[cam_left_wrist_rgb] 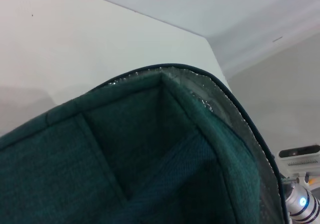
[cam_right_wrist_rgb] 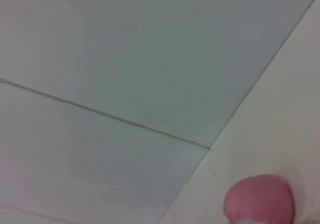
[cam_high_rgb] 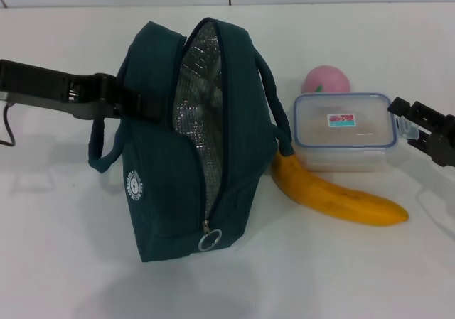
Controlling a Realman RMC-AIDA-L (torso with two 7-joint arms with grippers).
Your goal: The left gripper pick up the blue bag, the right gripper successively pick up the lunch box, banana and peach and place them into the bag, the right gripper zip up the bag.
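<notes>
Left pincer [cam_high_rgb: 131,102] clamps the open teal bag's [cam_high_rgb: 160,191] side, right pincer [cam_high_rgb: 412,123] gapes beside the lunch box [cam_high_rgb: 343,131]; next, close on it.

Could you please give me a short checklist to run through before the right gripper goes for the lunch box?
1. Bag held: the left gripper is at the side of the blue bag, by its handle; whether its hold is firm: cannot tell.
2. Bag open: the zipper is undone and the silver lining shows: ok.
3. Lunch box reachable: it lies flat, lid on, nothing on top: ok.
4. Right gripper placed: beside the box's right end, fingers apart, not yet around it: not ok.
5. Banana and peach clear of the box: both lie close beside it; touching or not: cannot tell.
</notes>
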